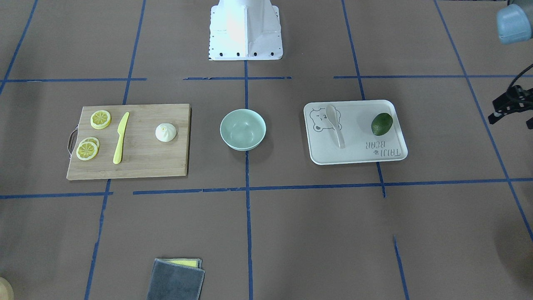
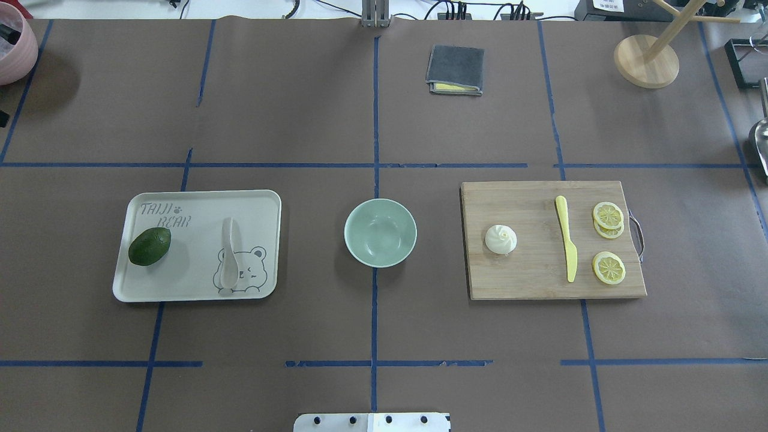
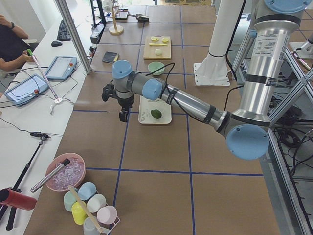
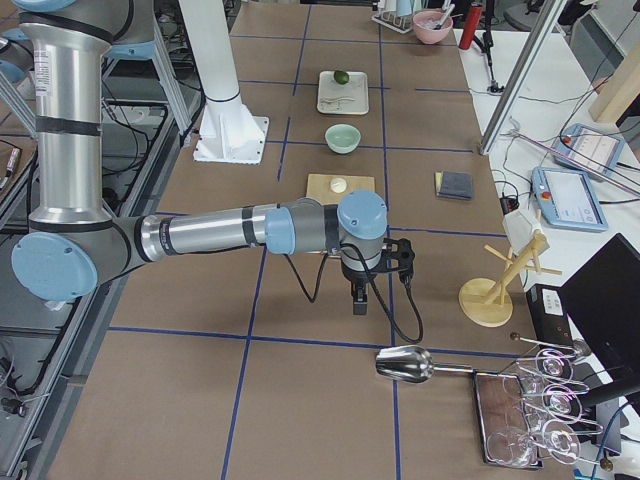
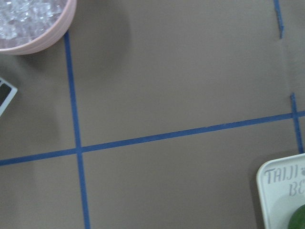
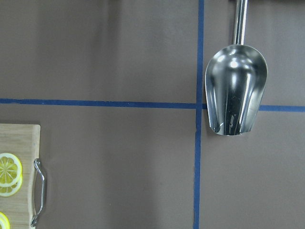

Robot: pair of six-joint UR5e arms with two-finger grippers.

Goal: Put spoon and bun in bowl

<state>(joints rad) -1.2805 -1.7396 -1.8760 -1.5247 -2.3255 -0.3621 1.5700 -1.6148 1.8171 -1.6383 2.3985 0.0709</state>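
Left gripper and right gripper point down on outstretched, near-level arms (the left is fully open; can't tell how far the right is open). Off-white plastic spoon lies on beige bear-print tray. White pleated bun sits on bamboo cutting board. Pale mint-green round bowl stands between them.

Bright, even overhead light. Soft short shadows beside the bowl and tray. Robot base blows out white in the front-facing view. Metal scoop shows specular glare. Left wrist view is slightly soft, and the pink bowl throws a broad diffuse shadow on the surface.
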